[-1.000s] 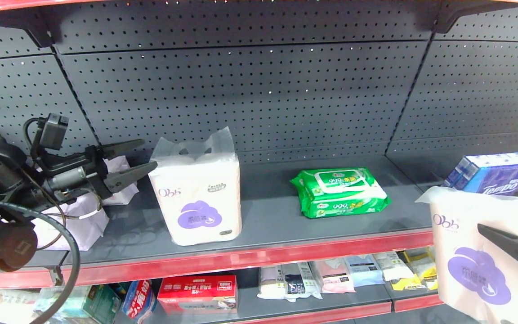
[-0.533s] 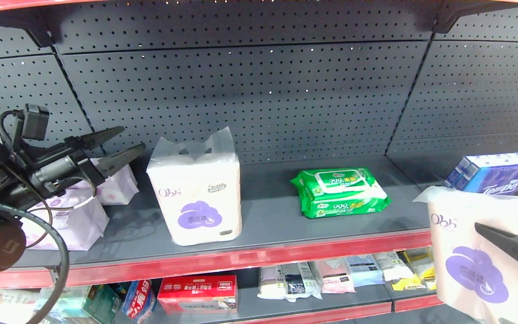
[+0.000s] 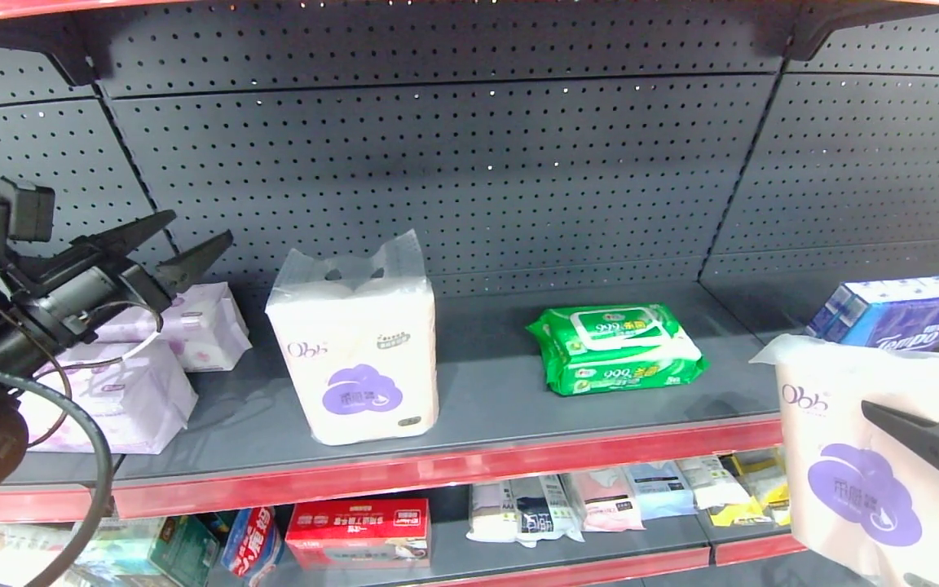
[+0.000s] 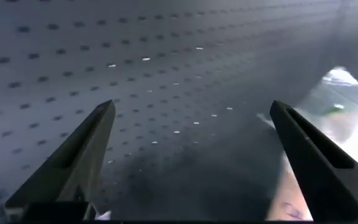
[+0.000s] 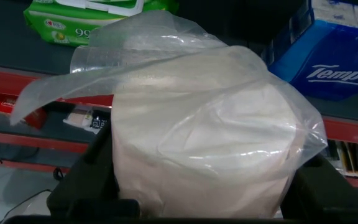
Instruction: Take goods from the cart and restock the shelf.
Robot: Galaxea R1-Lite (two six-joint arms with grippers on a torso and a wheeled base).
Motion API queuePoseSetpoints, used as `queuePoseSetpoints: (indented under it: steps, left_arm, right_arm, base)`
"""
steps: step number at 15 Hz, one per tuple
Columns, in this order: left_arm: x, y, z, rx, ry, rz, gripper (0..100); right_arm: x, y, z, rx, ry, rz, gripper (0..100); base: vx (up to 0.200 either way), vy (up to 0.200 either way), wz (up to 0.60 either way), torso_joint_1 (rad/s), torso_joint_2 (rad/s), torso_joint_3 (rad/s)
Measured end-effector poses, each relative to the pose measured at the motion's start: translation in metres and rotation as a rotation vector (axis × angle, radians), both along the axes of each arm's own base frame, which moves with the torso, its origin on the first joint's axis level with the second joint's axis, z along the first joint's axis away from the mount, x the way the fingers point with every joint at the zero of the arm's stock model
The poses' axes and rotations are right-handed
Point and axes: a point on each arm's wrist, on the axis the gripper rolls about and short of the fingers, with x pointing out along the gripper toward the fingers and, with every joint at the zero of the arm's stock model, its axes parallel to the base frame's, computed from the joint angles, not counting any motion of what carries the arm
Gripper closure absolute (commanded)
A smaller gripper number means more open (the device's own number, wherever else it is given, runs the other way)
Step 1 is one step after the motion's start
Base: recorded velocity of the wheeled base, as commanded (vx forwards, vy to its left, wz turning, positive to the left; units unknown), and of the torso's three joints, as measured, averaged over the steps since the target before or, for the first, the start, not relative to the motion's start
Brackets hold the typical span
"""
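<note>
- Our left gripper (image 3: 200, 226) hangs in the air at the left end of the shelf (image 3: 510, 399), above the pale purple packs (image 3: 192, 322) lying there. Its fingers are spread wide with nothing between them, and they point toward the pegboard wall (image 3: 437, 163).
- Our right gripper (image 5: 207, 158) is clamped on a wrapped roll pack (image 3: 853, 456), with one finger on each side of it. We hold this pack in the air in front of the shelf's right end, not resting on the board; its loose plastic top sticks up.
- A matching standing pack (image 3: 355, 359) sits upright on the shelf, left of the middle and close to the red front edge.
- A green wipes pack (image 3: 618, 346) lies flat to the right of it, well apart.
- A blue tissue box (image 3: 897, 312) rests at the far right, behind the pack we hold.
- On the lower shelf (image 3: 518, 562) we see a red box (image 3: 358, 530) and a row of small packets (image 3: 624, 493).
</note>
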Motion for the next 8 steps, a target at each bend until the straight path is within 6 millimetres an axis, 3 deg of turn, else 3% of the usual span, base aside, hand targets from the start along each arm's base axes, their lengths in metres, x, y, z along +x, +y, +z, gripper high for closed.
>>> queuePoseSetpoints:
  steps: [4,8]
  left_arm:
    - [0.0010,0.0041,-0.0026,-0.028,0.011,0.234,0]
    - [-0.0070,0.0031,-0.0068,-0.082,0.220,0.443,0]
  right_arm:
    - [-0.0002,0.0000,0.0005,0.000,-0.003,0.000,100]
    - [-0.0010,0.0001,0.0012,0.002,-0.008,-0.001,100]
  base:
    - [0.000,0.000,0.00,0.000,0.00,0.000]
    - [0.000,0.000,0.00,0.000,0.00,0.000]
